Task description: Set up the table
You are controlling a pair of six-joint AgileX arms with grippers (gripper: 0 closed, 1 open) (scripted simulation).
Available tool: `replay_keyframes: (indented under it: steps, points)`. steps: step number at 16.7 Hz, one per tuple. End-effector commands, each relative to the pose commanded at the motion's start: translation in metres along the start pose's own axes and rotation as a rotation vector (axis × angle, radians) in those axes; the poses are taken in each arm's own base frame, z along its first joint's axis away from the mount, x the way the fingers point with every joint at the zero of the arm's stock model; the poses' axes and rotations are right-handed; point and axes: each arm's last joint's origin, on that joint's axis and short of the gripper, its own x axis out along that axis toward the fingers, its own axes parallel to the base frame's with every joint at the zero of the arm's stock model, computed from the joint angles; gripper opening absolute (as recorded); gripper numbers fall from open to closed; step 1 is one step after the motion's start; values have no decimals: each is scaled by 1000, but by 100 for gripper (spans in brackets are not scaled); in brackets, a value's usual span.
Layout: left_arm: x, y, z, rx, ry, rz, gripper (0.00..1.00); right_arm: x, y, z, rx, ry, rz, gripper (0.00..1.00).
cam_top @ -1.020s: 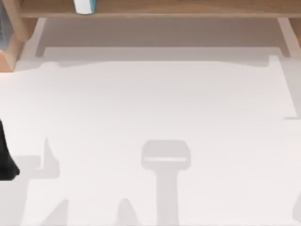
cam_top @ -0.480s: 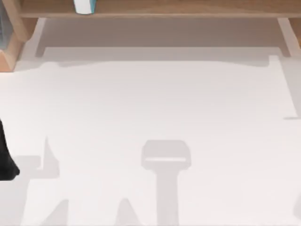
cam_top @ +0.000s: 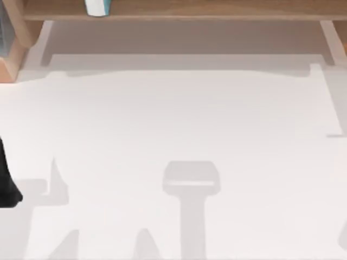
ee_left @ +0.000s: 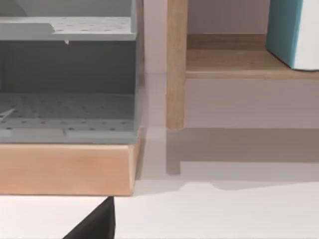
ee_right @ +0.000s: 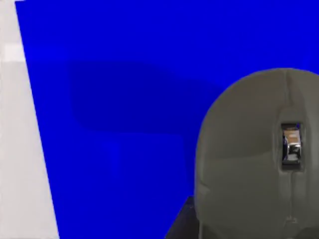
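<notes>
Table (cam_top: 179, 114) surface lies broad, white and bare below us, spanning the top view. Our left arm (cam_top: 6, 184) sits at its left edge; the wooden shelf (cam_top: 190, 10) with a white-and-teal container (cam_top: 97, 6) lies far ahead. The right wrist view shows a grey mouse (ee_right: 259, 159) on a blue mat (ee_right: 114, 99). Whether either tool stands apart or together, we cannot tell.

white table (cam_top: 190, 119), wooden shelf (cam_top: 179, 10) along far edge w/ teal-white box (cam_top: 97, 6); grey mouse (ee_right: 259, 159) on blue mat (ee_right: 119, 99)
</notes>
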Motion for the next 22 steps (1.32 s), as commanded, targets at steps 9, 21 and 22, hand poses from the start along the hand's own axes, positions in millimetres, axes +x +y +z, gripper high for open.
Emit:
replay_keyframes:
  steps: [9,21,22]
  points:
    - [0,0,0,0,0,0,100,-5,4,5,-34,-47,-37,0]
    - [0,0,0,0,0,0,100,12,13,1,-63,-5,16,15]
    - [0,0,0,0,0,0,100,12,13,1,-63,-5,16,23]
